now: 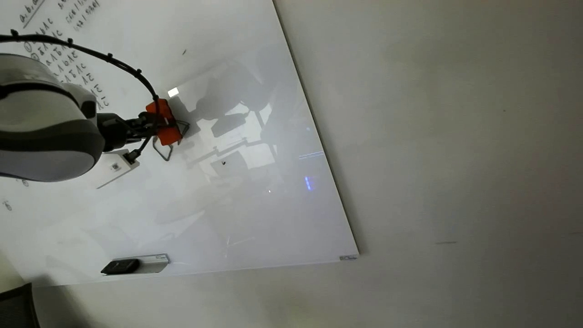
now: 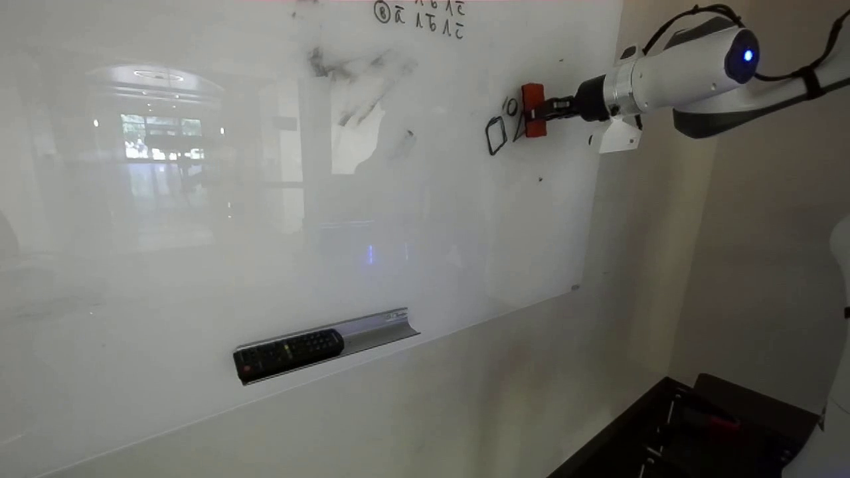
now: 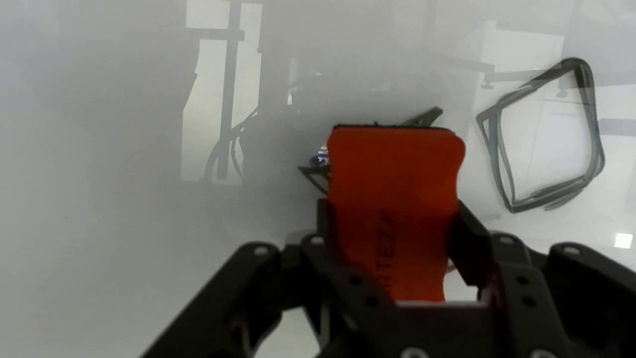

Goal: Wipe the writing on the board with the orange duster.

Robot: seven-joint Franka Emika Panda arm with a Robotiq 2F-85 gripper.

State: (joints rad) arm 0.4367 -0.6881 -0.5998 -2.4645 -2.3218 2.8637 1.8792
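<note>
Wrist view: duster (image 3: 392, 174), one, orange block, pinched across its sides by the pincer (image 3: 392, 233), before the board (image 3: 149, 258); contact cannot be told. Writing (image 2: 507, 126): circle, triangle, square outlines, just left of duster in an exterior view. Handling, judged: light, stiff body, soft dark far face, not fragile, may swivel when pressed. Hold: mid-sides, as gripped, far face free.

2 oblique exterior views sharing the board (image 2: 458, 259), close wrist view, seemingly head-on

One duster (image 3: 395, 201), one board (image 2: 458, 226), one remote (image 2: 289, 355), one claw (image 3: 394, 224)
</note>
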